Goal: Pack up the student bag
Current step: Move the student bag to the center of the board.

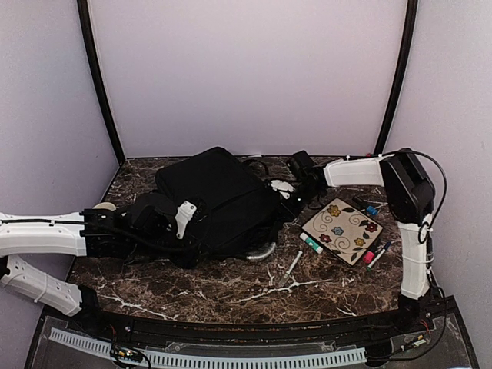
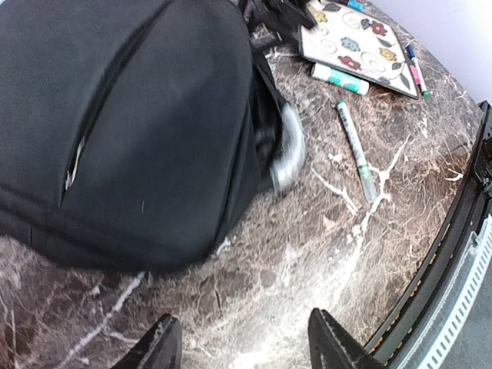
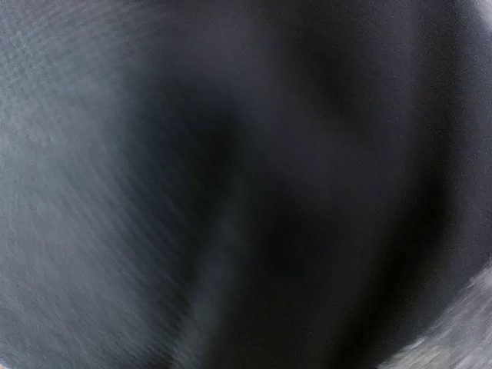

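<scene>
The black student bag [image 1: 219,196] lies flat in the middle of the table and fills the upper left of the left wrist view [image 2: 131,115]. My left gripper [image 2: 246,346] is open and empty, low over the bare table at the bag's front left; in the top view [image 1: 157,231] it sits against the bag's left side. My right gripper [image 1: 298,178] is pushed against the bag's back right edge. The right wrist view shows only blurred black fabric [image 3: 231,184], so its fingers are hidden. A curved silver object [image 2: 288,150] pokes out at the bag's front edge.
A flowered notebook [image 1: 344,229] lies right of the bag, with a green-capped marker [image 1: 311,244], a white pen [image 1: 292,265], a pink marker [image 1: 370,255] and a blue one [image 1: 371,207] around it. The black front rail [image 2: 453,254] runs close on the left gripper's right.
</scene>
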### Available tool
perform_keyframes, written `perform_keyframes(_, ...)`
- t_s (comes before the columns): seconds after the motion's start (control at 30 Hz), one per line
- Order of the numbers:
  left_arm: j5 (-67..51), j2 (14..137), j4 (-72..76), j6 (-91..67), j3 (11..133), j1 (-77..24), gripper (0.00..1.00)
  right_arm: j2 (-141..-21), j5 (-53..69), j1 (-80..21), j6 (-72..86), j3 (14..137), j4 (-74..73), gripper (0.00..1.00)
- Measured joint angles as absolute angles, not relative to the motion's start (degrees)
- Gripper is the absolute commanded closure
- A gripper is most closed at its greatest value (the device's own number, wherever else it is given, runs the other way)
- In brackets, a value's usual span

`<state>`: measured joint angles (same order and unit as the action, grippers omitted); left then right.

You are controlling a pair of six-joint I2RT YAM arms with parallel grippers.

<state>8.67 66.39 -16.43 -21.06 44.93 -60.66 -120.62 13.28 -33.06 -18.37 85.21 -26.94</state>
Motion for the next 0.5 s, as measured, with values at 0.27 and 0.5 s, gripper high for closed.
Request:
perform_keyframes(0.27,11.8,65.7,-16.3,-26.5,40.0,-61.0,0.45,-125.4,18.1,-28.0,-15.7,93.8,-27.0,0.47)
perform_keyframes(0.5,14.7,73.3,-11.6,-26.8,37.3,-61.0,0.44,-116.6,21.1,-28.3,-13.2,85.1,-28.3,0.46)
